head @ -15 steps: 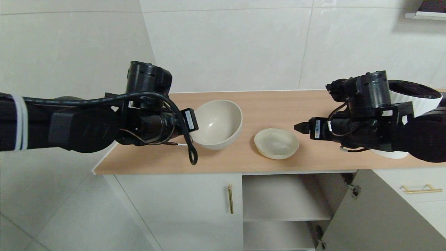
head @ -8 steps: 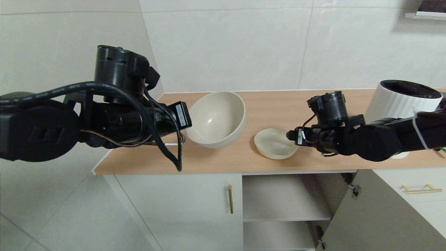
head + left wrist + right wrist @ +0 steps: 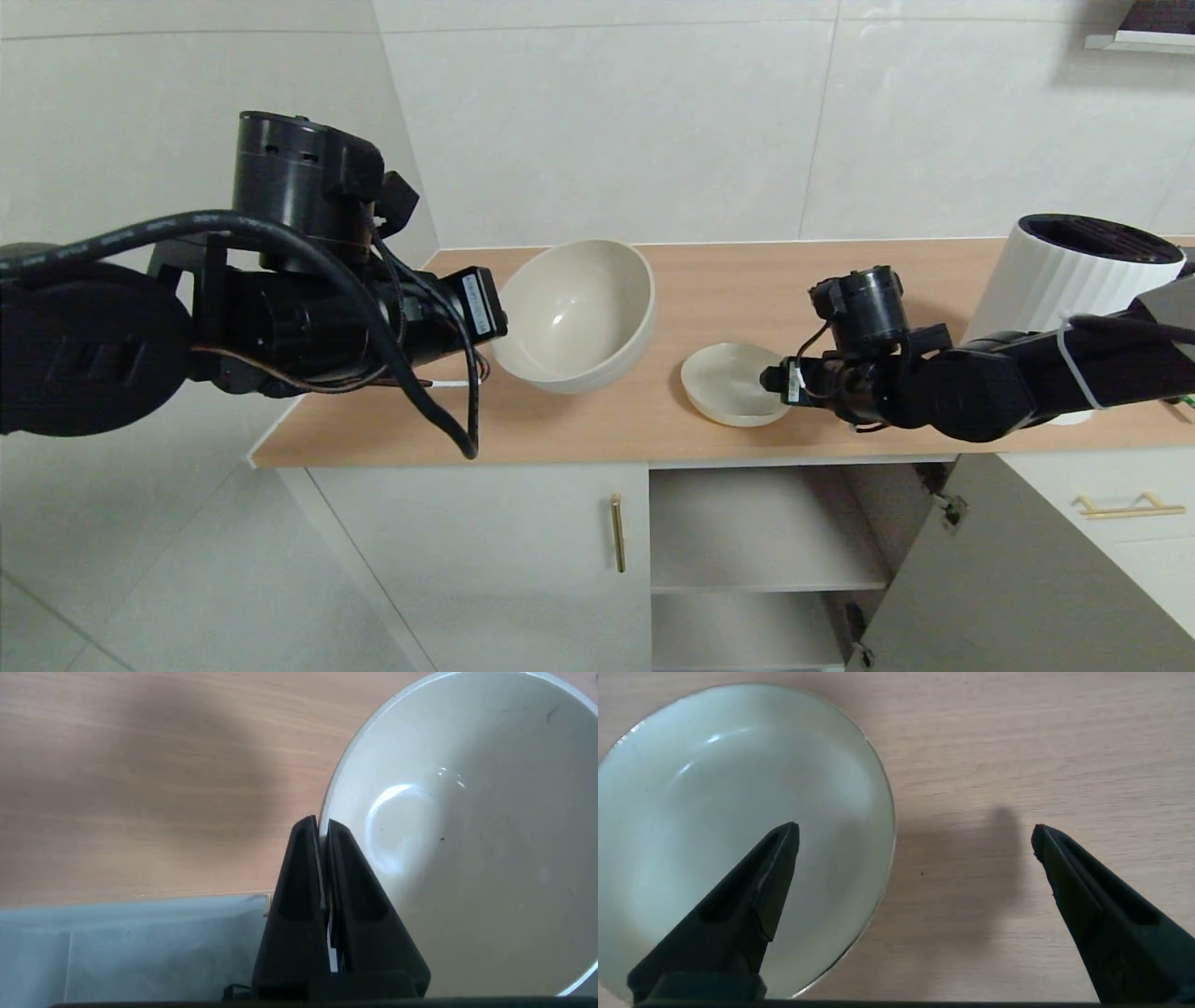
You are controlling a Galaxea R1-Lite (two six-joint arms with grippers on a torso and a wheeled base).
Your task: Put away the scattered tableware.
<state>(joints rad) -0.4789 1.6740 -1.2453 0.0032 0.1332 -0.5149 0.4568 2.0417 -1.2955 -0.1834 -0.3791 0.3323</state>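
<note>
A large cream bowl (image 3: 579,313) is tipped on its side over the left part of the wooden counter (image 3: 728,280). My left gripper (image 3: 493,329) is shut on its rim. In the left wrist view the two fingers (image 3: 308,873) pinch the rim of the large bowl (image 3: 467,840). A small pale shallow bowl (image 3: 733,383) rests flat on the counter to its right. My right gripper (image 3: 773,378) is open at that bowl's right edge. In the right wrist view, my right gripper (image 3: 915,833) straddles the rim of the small bowl (image 3: 738,840), one finger over its inside and the other over bare counter.
A white ribbed cylinder (image 3: 1083,280) stands at the counter's right end, behind the right arm. Below the counter, a cabinet (image 3: 756,532) stands open with two bare shelves, its door (image 3: 1008,579) swung out to the right. A closed door with a gold handle (image 3: 616,532) is to the left.
My left gripper has risen and tipped the large bowl further up. My right arm has dropped and moved left, bringing its open gripper to the small bowl's rim.
</note>
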